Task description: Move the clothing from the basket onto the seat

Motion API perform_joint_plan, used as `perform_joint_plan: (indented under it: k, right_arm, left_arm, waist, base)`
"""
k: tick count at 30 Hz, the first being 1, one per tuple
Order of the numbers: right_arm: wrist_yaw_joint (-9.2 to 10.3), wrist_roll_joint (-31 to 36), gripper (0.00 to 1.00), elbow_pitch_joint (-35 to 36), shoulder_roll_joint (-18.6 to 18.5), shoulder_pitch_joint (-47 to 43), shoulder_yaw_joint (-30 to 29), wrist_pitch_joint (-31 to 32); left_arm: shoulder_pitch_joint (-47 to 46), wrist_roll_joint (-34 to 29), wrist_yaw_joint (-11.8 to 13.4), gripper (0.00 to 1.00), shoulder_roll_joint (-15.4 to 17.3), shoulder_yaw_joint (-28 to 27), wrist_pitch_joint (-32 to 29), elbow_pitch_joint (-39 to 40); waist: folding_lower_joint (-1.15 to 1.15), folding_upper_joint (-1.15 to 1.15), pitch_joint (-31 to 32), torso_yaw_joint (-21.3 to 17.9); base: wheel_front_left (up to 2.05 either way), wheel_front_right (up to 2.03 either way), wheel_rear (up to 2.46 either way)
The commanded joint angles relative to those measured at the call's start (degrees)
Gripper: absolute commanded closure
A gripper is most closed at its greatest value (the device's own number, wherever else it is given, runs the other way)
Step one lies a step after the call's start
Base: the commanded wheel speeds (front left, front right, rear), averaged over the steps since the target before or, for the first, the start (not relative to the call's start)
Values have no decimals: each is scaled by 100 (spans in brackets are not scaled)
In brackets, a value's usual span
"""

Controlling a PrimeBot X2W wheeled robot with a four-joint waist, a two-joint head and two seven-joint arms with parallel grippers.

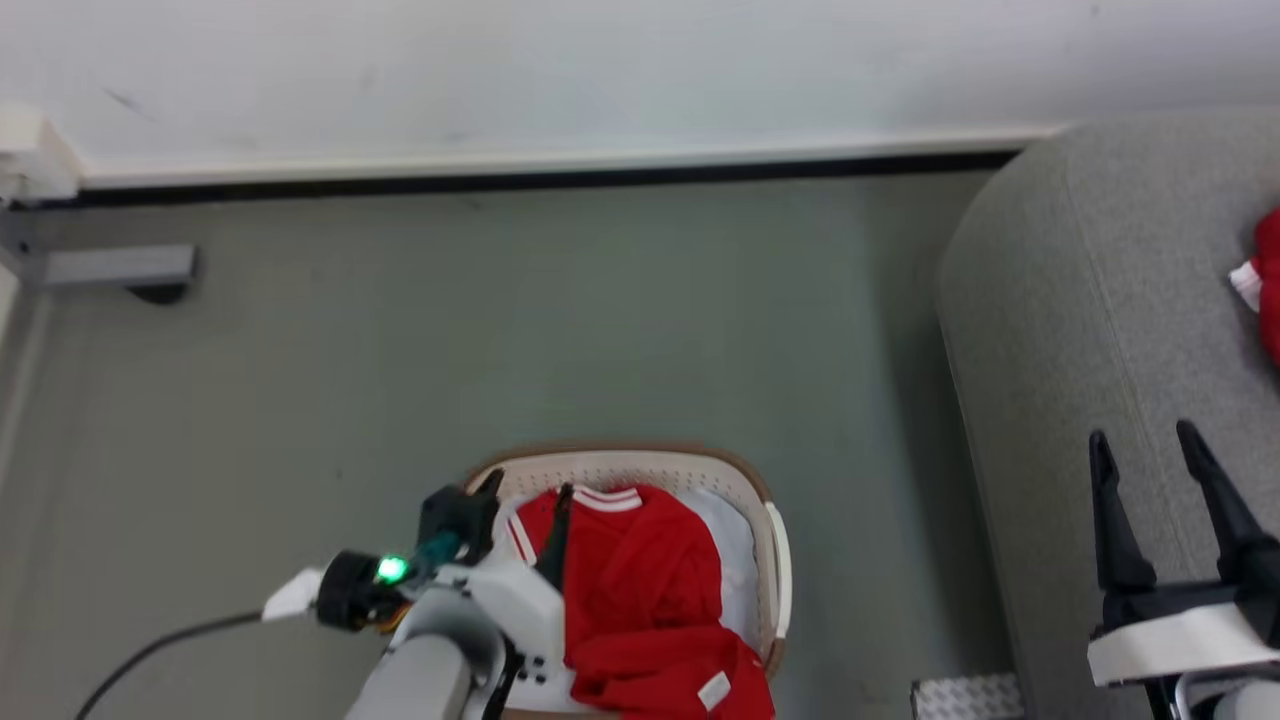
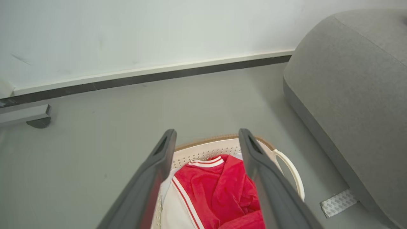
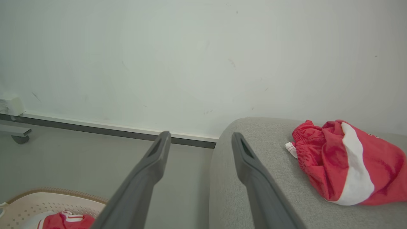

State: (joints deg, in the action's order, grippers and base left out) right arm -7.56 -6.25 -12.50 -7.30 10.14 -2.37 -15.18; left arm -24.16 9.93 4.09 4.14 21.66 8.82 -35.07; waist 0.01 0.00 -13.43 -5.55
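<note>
The cream basket (image 1: 640, 466) with a brown rim stands on the floor at the bottom centre. A bright red garment with white-striped trim (image 1: 640, 580) lies crumpled inside it. My left gripper (image 1: 527, 492) hangs open just above the garment's collar end, with nothing between its fingers. In the left wrist view the garment (image 2: 219, 190) and the basket's rim (image 2: 206, 149) show between that open gripper (image 2: 207, 132). The grey sofa (image 1: 1100, 250) fills the right side. My right gripper (image 1: 1145, 445) is open and empty over the sofa's edge (image 3: 286, 197).
A second red and white garment (image 3: 346, 162) lies on the sofa, seen at the right edge (image 1: 1268, 280). A white liner (image 1: 735, 555) lines the basket. A patterned metal plate (image 1: 965, 695) sits by the sofa's base. A grey furniture foot (image 1: 120, 268) stands far left by the wall.
</note>
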Motion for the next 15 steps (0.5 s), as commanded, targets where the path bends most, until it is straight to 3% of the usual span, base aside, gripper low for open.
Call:
perform_joint_plan:
  k: [1,15]
  right_arm:
    - [14,-38,0,41,-26,110,-2,5]
    - [14,-389,0,488,148,1110,261,6]
  left_arm:
    - [-146,-96,19,0,-8,34,-37,-85]
    - [-1981,150,397,0,-103,492,-342,-1772]
  waist:
    - [-1,0,-394,-217]
    - [-1,0,-2404,-931]
  base:
    - [0,0,0]
    - [0,0,0]
